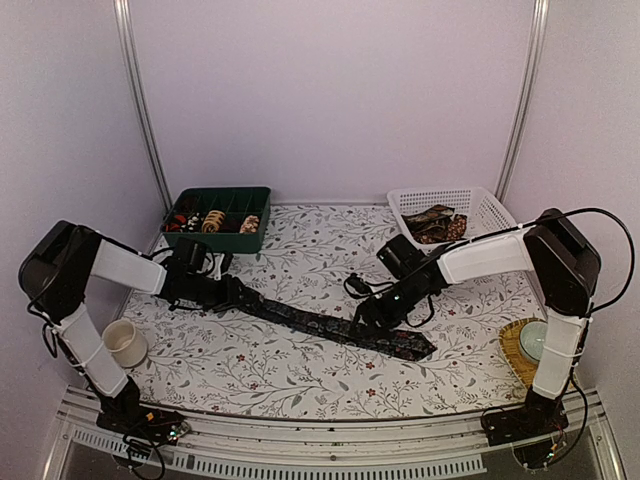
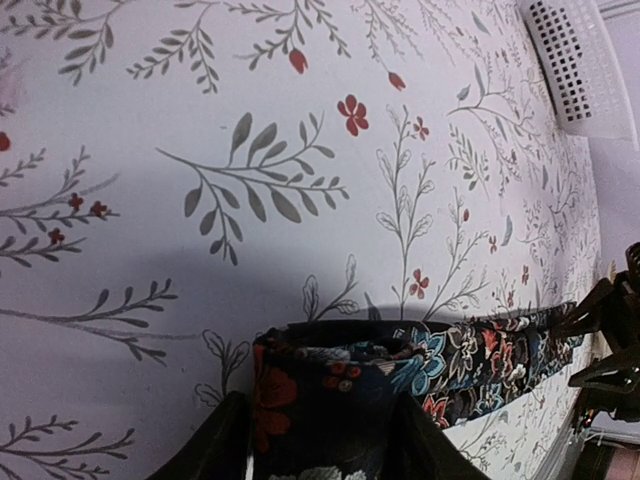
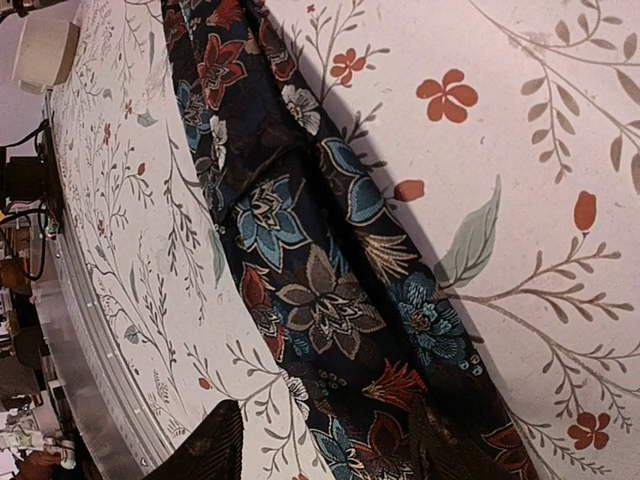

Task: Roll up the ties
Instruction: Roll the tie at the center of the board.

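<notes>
A dark floral tie (image 1: 330, 325) lies stretched across the tablecloth, its pointed wide end (image 1: 420, 346) at the right. My left gripper (image 1: 222, 292) is closing on the tie's narrow end, which is folded over between the fingers (image 2: 215, 445); the folded cloth (image 2: 330, 385) fills the gap. My right gripper (image 1: 378, 314) is low over the wide part. In the right wrist view it (image 3: 325, 455) is open, one finger (image 3: 200, 450) over the tablecloth and the other over the tie (image 3: 330, 290). More ties (image 1: 438, 222) lie in the basket.
A white mesh basket (image 1: 485, 205) stands at the back right, also in the left wrist view (image 2: 580, 60). A dark green compartment tray (image 1: 225, 198) sits at the back left. A white cup (image 1: 125, 342) stands front left. A woven mat with a bowl (image 1: 530, 342) is front right.
</notes>
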Tool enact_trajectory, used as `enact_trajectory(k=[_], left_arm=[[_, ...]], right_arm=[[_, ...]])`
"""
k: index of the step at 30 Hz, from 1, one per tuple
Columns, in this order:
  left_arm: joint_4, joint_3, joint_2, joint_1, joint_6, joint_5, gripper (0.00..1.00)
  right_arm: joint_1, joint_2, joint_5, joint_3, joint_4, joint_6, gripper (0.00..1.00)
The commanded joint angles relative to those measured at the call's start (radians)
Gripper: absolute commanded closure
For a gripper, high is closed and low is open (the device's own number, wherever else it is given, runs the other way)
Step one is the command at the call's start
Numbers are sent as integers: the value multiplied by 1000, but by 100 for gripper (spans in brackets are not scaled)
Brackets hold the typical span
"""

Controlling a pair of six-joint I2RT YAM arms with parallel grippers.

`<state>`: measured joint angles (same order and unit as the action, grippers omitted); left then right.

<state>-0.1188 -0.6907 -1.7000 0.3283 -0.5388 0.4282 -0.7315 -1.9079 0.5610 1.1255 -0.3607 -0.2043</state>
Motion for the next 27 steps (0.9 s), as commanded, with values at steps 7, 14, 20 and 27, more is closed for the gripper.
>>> enact_trajectory(k=[7,14,20,27], left_arm=[[124,13,-61,27,25,-36,64],[117,13,-57,43,31,-7,74],[138,5,-48,60,42,-38,84],[260,-73,-14,123,46,-209,86]], right_arm=[[38,-14,-155,3,-74,26,43],[47,-16,-223,8,-97,38,43],[47,-16,-219,13,-103,50,43],[47,39,-113,26,-74,49,42]])
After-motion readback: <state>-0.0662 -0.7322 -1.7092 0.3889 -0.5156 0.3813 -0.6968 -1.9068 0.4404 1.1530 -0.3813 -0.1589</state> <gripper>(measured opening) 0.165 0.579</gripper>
